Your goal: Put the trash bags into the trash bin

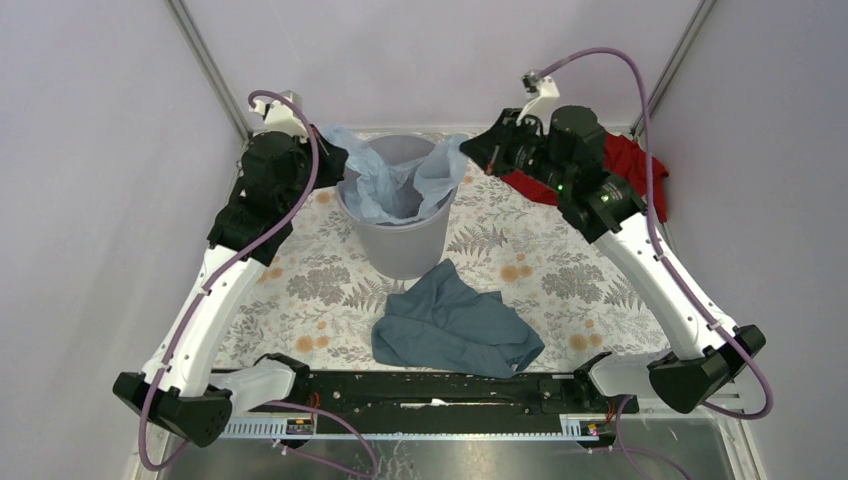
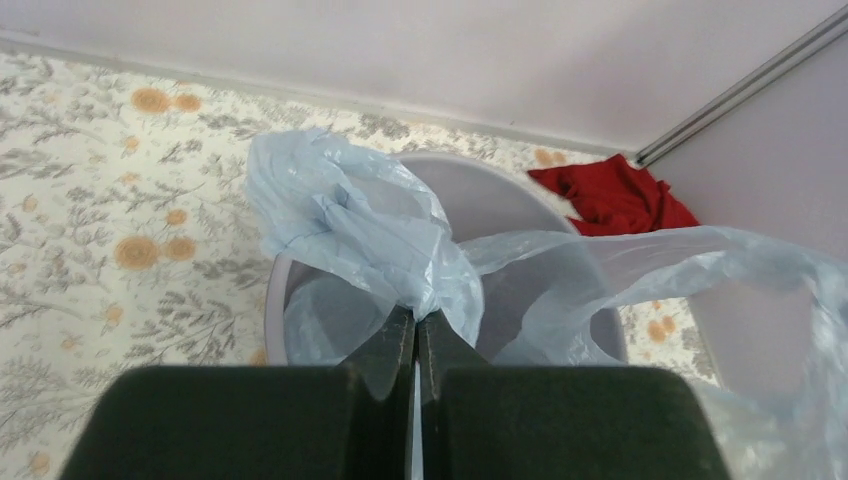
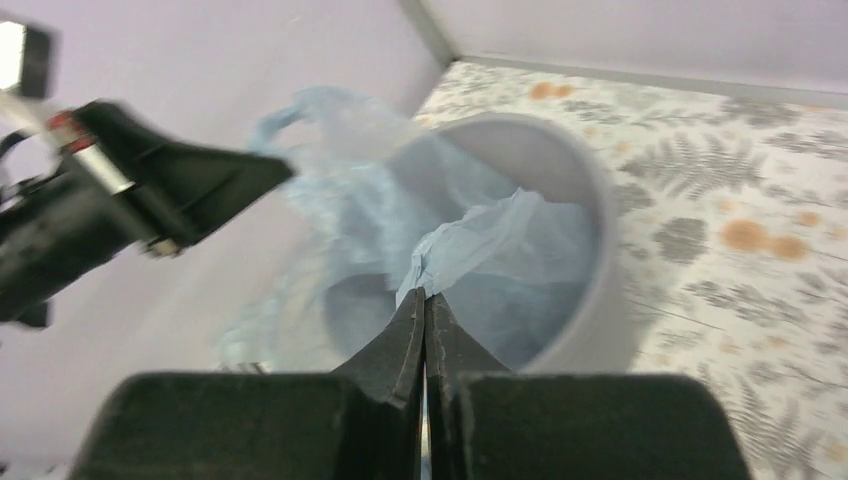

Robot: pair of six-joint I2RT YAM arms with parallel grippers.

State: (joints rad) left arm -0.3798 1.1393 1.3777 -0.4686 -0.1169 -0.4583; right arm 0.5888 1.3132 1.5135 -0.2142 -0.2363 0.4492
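Trash bags (image 1: pixel 400 190), one pale-blue film, are seen beyond the slate-blue cloth (image 1: pixel 450 325) on the bench (image 1: pixel 570 280), draped into the trash bin (image 1: pixel 405 250) mouth, one edge pinched in the clenched left tool (image 2: pixel 415 315), the opposite edge in the clenched right tool (image 3: pixel 424 295). Seating the film is judged in hand; next, both edges need lowering over the rim. A red cloth (image 1: pixel 630 160) lies farthest

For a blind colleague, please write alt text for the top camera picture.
The left gripper and right gripper each pinch an edge of a pale-blue bag hanging into a grey bin. A slate-blue cloth lies in front of the bin, a red cloth under the right arm.
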